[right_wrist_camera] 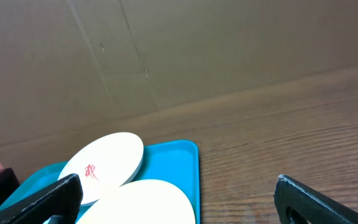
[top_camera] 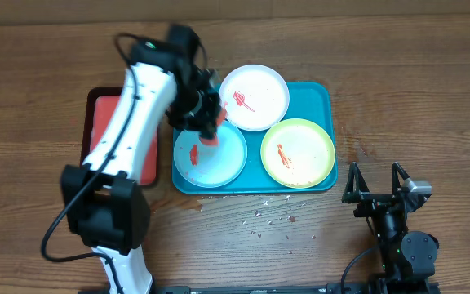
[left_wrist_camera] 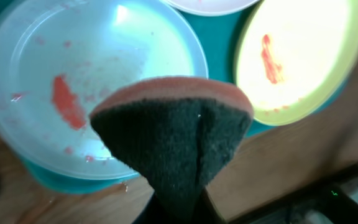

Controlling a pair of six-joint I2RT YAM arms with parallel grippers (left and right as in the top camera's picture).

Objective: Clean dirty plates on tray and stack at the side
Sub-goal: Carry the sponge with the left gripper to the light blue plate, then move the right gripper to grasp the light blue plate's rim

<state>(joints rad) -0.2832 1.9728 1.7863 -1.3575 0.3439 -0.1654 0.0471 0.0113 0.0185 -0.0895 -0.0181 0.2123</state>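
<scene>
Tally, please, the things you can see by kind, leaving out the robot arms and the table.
Plates: 3 (white plate, light blue plate, yellow-green plate)
Trays: 2 (teal tray, red tray)
Sponges: 1 (sponge)
Total: 6

A brown wooden table (top_camera: 431,98) fills the overhead view, its dark grain running along its length. Along the table's far edge stands a plain brown board wall (right_wrist_camera: 166,50), cardboard-like, marked with faint creases and a few small spots. The light on the table is soft and even.
</scene>
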